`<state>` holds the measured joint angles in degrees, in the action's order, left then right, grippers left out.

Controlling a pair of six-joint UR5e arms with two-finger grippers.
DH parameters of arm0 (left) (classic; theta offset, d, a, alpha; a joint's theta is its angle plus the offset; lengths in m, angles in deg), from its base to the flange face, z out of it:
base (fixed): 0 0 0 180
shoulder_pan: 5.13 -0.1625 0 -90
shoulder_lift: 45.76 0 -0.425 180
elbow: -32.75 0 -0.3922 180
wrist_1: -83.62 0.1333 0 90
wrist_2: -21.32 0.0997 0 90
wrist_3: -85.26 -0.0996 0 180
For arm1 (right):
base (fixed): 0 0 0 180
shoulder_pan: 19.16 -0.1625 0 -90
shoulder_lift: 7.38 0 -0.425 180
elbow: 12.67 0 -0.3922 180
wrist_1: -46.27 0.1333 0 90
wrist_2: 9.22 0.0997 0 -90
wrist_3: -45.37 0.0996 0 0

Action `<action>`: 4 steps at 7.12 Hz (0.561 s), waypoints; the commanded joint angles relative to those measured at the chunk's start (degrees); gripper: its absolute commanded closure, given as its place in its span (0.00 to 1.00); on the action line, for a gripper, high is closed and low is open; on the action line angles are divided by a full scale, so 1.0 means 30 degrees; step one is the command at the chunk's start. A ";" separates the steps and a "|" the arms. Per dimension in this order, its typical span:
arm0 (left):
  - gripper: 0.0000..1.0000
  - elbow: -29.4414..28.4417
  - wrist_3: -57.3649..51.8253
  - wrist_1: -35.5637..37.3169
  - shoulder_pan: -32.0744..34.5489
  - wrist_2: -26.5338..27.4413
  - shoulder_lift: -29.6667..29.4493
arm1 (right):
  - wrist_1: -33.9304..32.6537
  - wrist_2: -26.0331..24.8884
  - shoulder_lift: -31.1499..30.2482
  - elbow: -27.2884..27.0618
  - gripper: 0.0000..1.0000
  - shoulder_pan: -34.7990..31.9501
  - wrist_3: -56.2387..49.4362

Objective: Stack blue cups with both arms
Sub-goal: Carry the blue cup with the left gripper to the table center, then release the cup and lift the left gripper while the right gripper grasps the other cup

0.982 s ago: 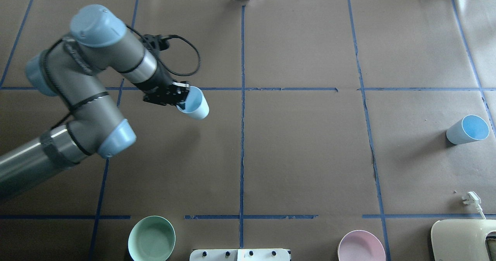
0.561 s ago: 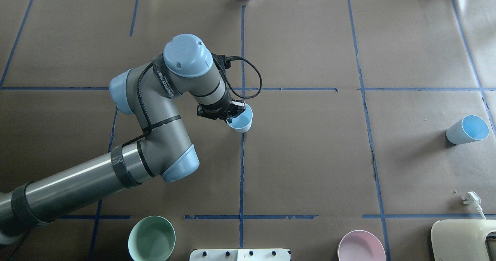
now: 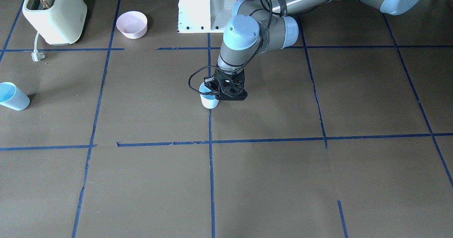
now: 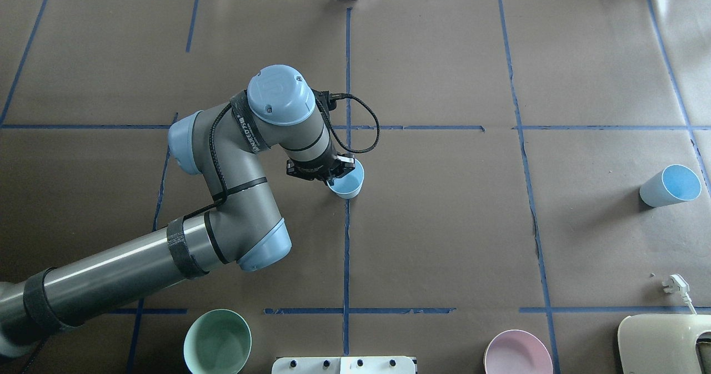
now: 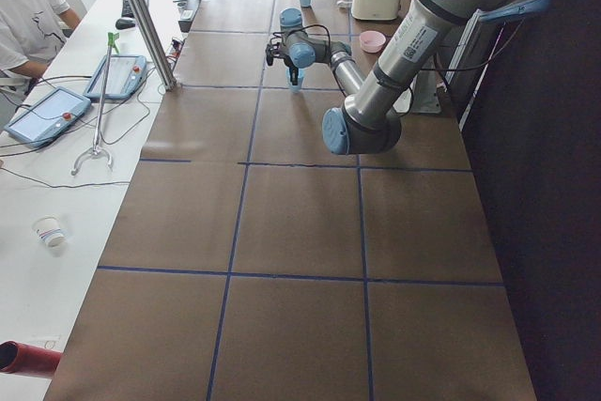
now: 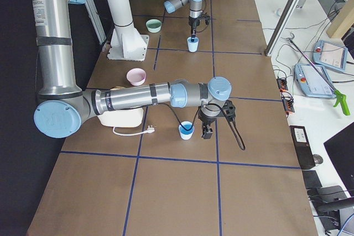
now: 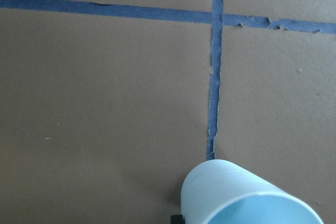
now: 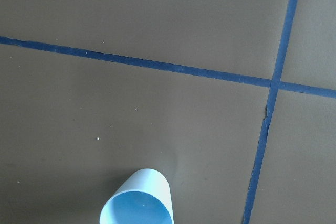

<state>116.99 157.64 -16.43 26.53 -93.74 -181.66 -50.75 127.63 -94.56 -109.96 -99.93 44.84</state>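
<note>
A: Why does the left gripper [image 4: 335, 177] clamp the pale-blue tapered plastic cup [image 4: 350, 187] by its rim, upright at the centre of the table [image 4: 444, 235]?
B: Likely to make it the stack's base. The second pale-blue cup [image 4: 669, 185] stands far right. The jaws of the right gripper [image 6: 207, 132] stand open.

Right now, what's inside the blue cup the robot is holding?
The blue cup looks empty: just its bare blue bottom. The left gripper pinching the rim hides a bit of the inside.

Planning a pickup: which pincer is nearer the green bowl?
Left. The left pincer holds a blue cup at centre, past the green bowl; the right pincer is far off, by the other cup.
</note>
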 commanded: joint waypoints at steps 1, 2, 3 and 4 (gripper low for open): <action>0.52 0.0013 0.0045 0.0041 -0.0065 -0.0026 0.0035 | -0.0002 0.0000 -0.0001 -0.0003 0.00 0.0000 0.0000; 0.13 0.0100 0.0045 0.0012 -0.0065 -0.0026 0.0035 | -0.0002 0.0000 -0.0059 0.0026 0.00 0.0000 0.0000; 0.00 0.0652 0.0045 0.0040 -0.0007 -0.0055 0.0093 | -0.0002 0.0000 -0.0146 0.0027 0.00 0.0058 0.0000; 0.00 0.2485 0.0132 0.0041 0.0545 -0.0201 0.0790 | -0.0002 0.0000 -0.0263 0.0027 0.00 0.0087 0.0000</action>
<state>119.73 157.84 -16.33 26.85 -93.97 -180.94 -50.76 127.63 -94.99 -109.89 -99.79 44.84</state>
